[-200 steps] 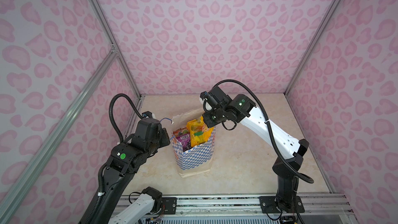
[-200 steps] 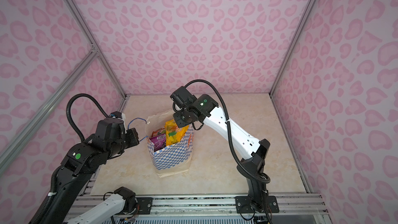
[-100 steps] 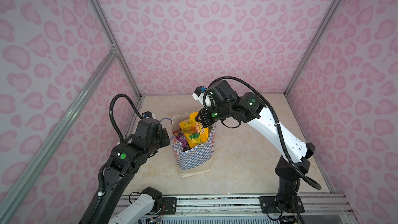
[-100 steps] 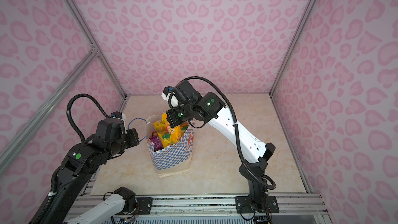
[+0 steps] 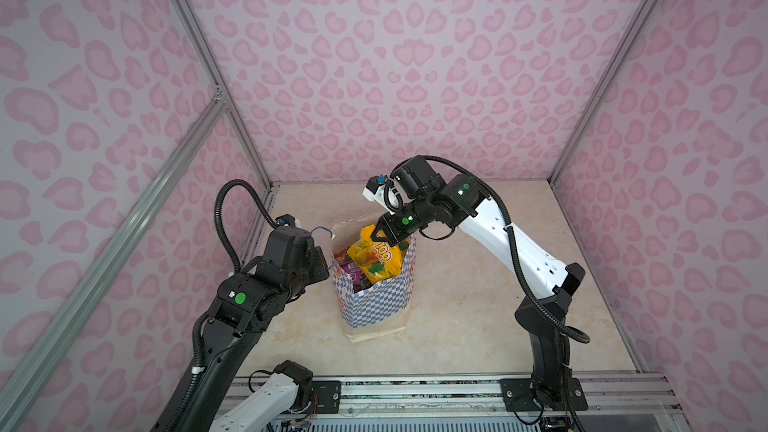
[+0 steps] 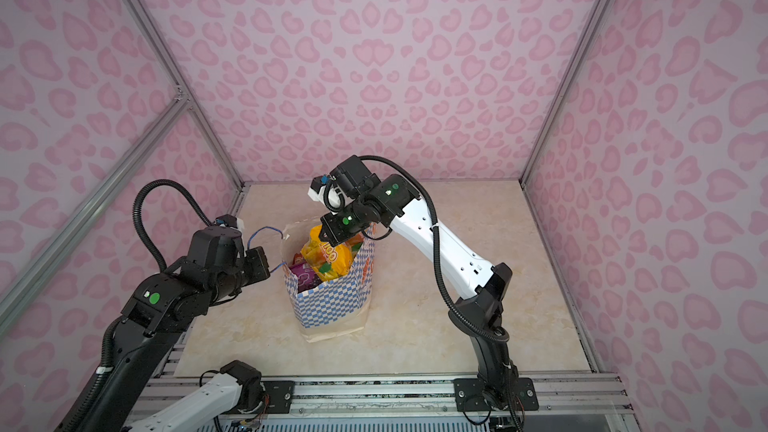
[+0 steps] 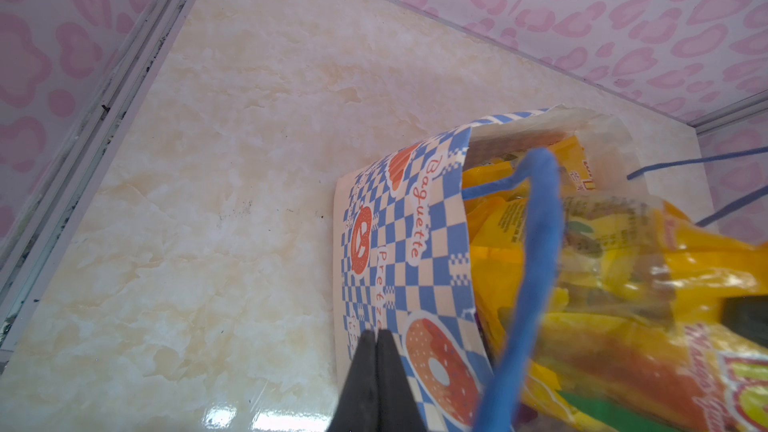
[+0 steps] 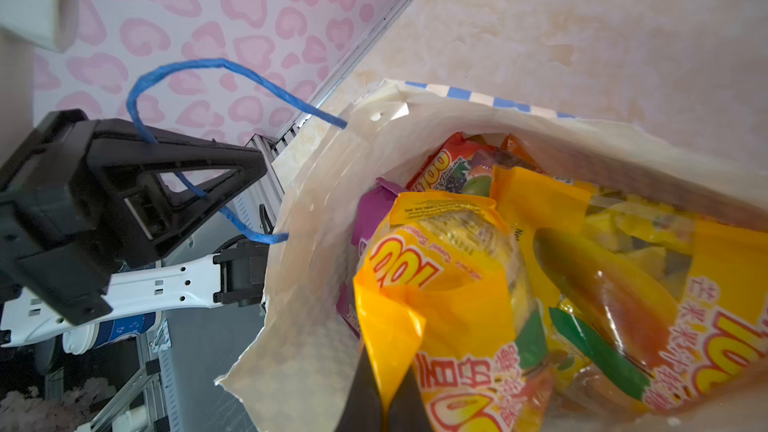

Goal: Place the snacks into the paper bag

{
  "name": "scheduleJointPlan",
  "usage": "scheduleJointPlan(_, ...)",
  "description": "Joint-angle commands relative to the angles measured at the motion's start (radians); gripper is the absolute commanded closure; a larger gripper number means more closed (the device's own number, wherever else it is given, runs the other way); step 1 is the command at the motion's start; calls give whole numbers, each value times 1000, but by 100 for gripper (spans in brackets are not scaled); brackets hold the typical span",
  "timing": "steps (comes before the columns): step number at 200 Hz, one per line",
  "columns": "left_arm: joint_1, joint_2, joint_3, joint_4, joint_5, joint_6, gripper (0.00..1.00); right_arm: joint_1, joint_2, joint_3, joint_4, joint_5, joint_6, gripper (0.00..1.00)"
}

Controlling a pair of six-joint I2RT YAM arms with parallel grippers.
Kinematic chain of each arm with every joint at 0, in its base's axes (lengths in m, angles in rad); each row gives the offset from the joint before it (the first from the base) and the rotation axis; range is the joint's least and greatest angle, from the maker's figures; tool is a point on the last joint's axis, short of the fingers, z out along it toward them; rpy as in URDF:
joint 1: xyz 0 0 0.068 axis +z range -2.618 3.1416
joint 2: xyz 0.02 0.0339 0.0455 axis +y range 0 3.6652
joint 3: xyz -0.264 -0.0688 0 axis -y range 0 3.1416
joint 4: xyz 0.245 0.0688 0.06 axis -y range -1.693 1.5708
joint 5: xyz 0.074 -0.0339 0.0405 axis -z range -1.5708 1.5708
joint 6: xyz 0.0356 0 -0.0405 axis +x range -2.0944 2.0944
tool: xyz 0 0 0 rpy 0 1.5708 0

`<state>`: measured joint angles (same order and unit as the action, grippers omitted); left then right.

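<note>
The paper bag (image 5: pixel 374 305) (image 6: pixel 328 305) stands upright mid-table, blue-and-white checkered, its mouth open. Snacks fill it: a purple packet (image 5: pixel 353 274), a red one (image 8: pixel 440 164) and several yellow-orange ones. My right gripper (image 5: pixel 384 236) (image 8: pixel 388 388) hangs over the bag's far rim, shut on the edge of the top yellow-orange packet (image 5: pixel 376 257) (image 6: pixel 328 255), which sticks out of the mouth. My left gripper (image 5: pixel 322 259) (image 7: pixel 376 332) is shut beside the bag's left wall (image 7: pixel 399 243). A blue cord handle (image 7: pixel 536 243) (image 8: pixel 199 64) runs between its fingers.
Pink patterned walls close in the table on three sides, with aluminium posts (image 5: pixel 245 135) at the corners. A metal rail (image 5: pixel 415 388) with both arm bases runs along the front edge. A blue-and-white cup (image 8: pixel 112 330) stands beyond the table.
My right arm has swung left over the bag's mouth, tipping the yellow-orange packet from upright to leaning. The left arm and the bag have stayed put.
</note>
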<state>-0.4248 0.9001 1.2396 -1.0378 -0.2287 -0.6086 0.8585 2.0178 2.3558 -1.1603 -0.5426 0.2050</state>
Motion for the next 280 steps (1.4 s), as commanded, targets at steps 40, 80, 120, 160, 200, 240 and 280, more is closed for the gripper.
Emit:
scheduleJointPlan(40,1,10,4,21,-1,4,95,35,101,25,-21,-87,-54,100)
scheduleJointPlan(80,1,13,1,25,1,4,95,16,187,108,-16,-109,-34,100)
scheduleJointPlan(120,1,4,6,24,-6,6,96,27,237,35,-24,-95,-53,100)
scheduleJointPlan(160,1,5,-2,27,-1,6,95,8,268,91,-59,-15,-35,96)
scheduleJointPlan(200,1,3,-4,29,-6,10,96,-44,258,150,-50,8,1,97)
scheduleJointPlan(240,1,9,-7,30,-6,15,96,-76,266,191,-25,-9,26,97)
scheduleJointPlan(280,1,15,-8,35,-6,15,96,-78,322,189,-16,-28,5,97)
